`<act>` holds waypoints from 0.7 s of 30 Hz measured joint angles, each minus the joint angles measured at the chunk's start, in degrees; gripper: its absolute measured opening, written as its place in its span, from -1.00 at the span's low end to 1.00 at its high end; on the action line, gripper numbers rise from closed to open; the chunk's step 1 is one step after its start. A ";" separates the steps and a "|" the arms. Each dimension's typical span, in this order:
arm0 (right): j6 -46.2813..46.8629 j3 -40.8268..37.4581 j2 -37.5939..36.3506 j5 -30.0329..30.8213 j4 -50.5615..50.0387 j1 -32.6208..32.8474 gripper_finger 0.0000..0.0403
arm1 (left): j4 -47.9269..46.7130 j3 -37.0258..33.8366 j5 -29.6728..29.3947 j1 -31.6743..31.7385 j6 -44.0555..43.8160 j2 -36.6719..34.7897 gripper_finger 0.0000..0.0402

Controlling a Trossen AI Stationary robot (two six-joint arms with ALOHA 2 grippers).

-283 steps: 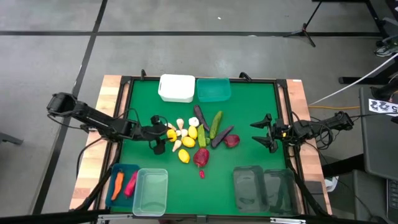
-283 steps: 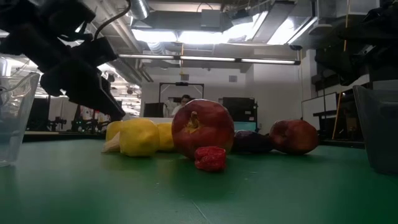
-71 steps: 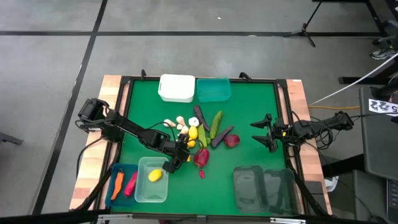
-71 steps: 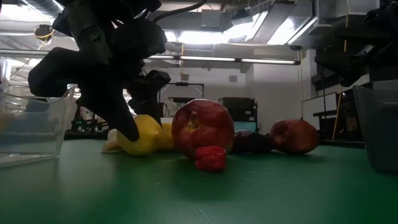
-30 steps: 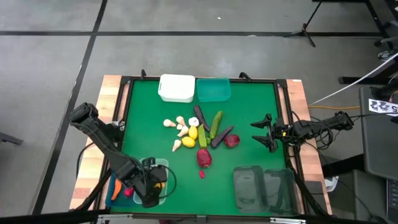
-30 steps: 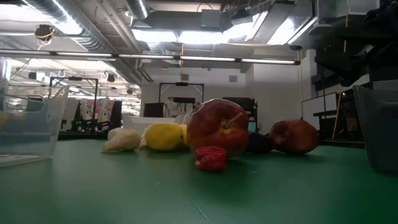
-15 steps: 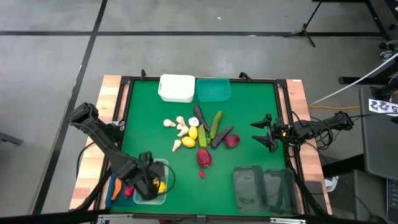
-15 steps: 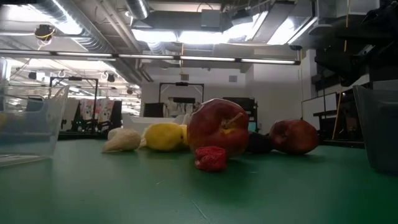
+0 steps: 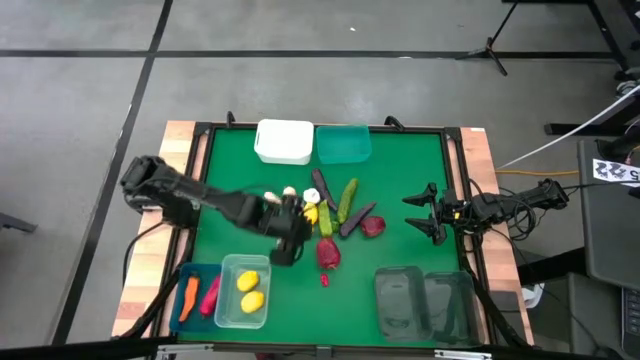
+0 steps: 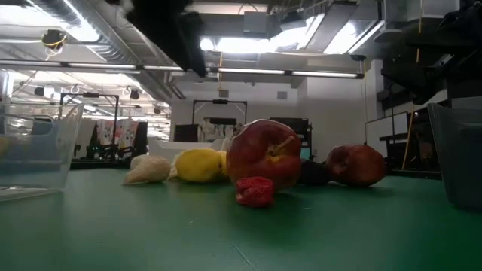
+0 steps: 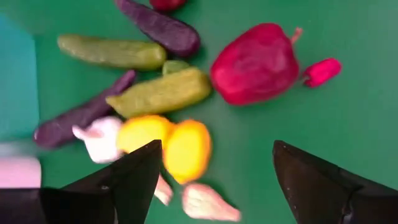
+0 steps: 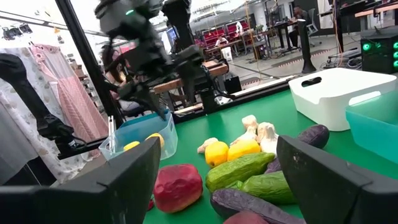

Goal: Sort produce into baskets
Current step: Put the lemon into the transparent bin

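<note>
Lying in the small blue plastic bin: orange carrot and red chilli. Beside it, the clear pale green bin holds two yellow lemons. Left gripper, fingers spread and empty, hangs above the mixed produce pile of lemons, garlic, cucumbers and eggplants. Big red apple lies just beside. Right gripper waits, jaws wide, by the table's right edge.

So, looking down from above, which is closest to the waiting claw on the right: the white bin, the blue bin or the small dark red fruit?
From the right gripper, at the table's right edge:
1. The small dark red fruit, just inward of it.
2. The white rectangular plastic bin, at the far edge.
3. The blue plastic bin, in the near left corner.
</note>
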 joint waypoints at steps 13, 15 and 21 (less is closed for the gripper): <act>-0.02 0.01 0.00 0.02 0.00 0.00 0.60 | 17.19 -14.70 11.01 9.55 11.54 0.13 0.50; -0.04 0.01 -0.01 0.00 0.00 0.00 0.60 | 22.05 -17.08 11.20 10.00 11.17 0.13 0.50; -0.02 0.00 0.00 0.02 0.00 0.00 0.60 | 31.05 -23.23 11.83 11.02 10.84 0.11 0.50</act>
